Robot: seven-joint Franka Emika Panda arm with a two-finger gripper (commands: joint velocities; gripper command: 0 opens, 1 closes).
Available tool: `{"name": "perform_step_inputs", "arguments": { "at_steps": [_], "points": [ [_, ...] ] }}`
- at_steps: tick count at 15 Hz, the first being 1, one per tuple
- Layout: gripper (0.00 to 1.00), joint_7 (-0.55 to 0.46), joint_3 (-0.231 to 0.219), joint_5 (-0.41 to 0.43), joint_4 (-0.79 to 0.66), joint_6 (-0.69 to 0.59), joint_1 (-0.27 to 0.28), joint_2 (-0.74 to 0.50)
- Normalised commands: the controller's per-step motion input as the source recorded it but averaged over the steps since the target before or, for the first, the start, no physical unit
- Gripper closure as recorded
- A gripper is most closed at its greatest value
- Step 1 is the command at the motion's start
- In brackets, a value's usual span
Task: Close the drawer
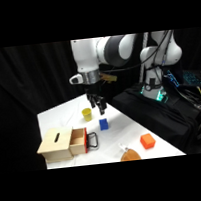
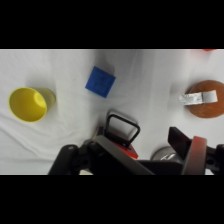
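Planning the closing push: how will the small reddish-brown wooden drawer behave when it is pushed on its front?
The reddish-brown wooden drawer looks rigid, so it should slide straight in. Its pale wooden box sits loose on the white table and may skid. The black loop handle may pivot.

In your wrist view the gripper's black linkage covers the reddish-brown wooden drawer except its black loop handle and part of its front. The round brown disc runs off the right edge. Finger spacing is wide in your wrist view.
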Motion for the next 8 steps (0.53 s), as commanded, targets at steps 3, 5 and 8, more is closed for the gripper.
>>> {"name": "perform_step_inputs", "arguments": {
  "at_steps": [3,5,8],
  "points": [
    [0.00,0.05,0.007,-0.037,0.03,0.08,-0.029,0.08],
    [0.00,0.08,-0.003,-0.054,0.06,0.14,-0.035,0.16],
    [0.00,0.10,-0.006,-0.065,0.10,0.20,-0.030,0.22]
  ]
}}
